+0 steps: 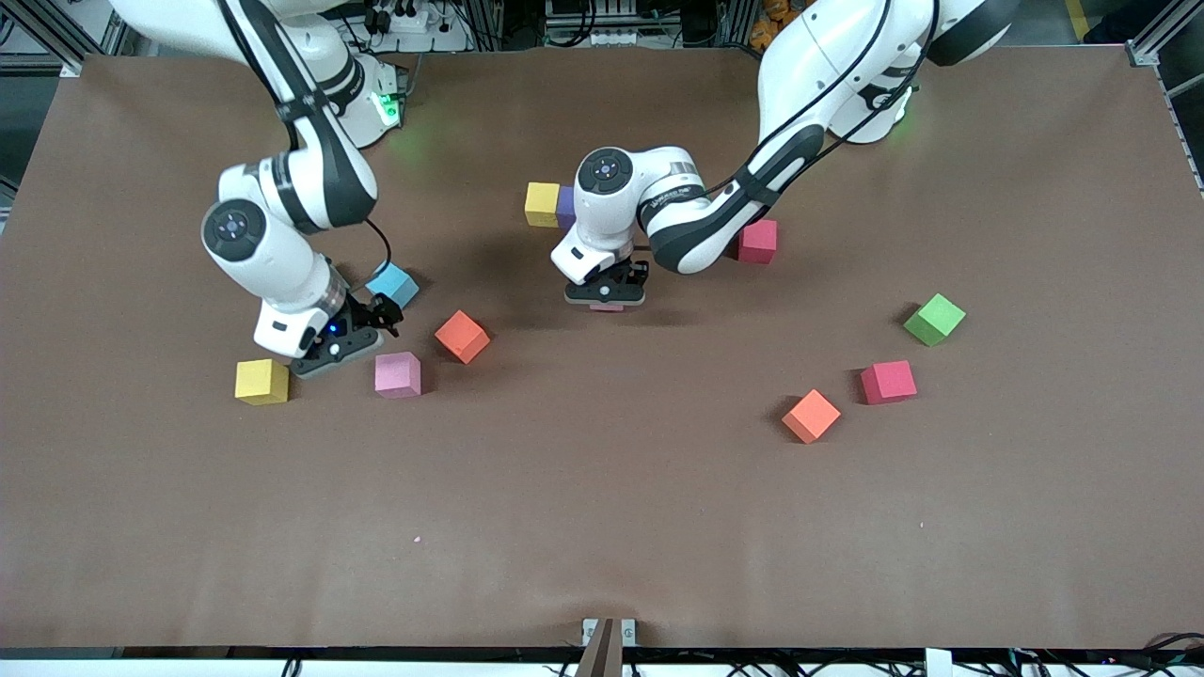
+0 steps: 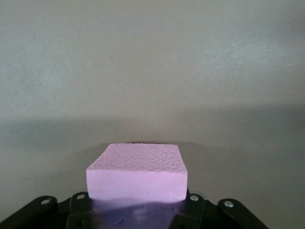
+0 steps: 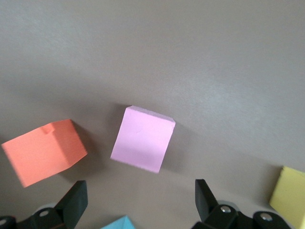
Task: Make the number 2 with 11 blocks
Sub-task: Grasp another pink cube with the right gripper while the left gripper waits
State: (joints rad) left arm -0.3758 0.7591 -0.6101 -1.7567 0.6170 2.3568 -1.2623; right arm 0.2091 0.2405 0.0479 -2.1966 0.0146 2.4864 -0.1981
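Brown table: two yellow blocks.

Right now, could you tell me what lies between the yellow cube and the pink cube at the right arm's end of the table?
In the front view the right gripper, fingers open, hovers high between the yellow cube and the pink cube; no other block lies there.

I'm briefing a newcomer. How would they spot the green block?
Look toward the left arm's end of the brown table. The green block sits there, farther from the front camera than the red block. It is the only green one.
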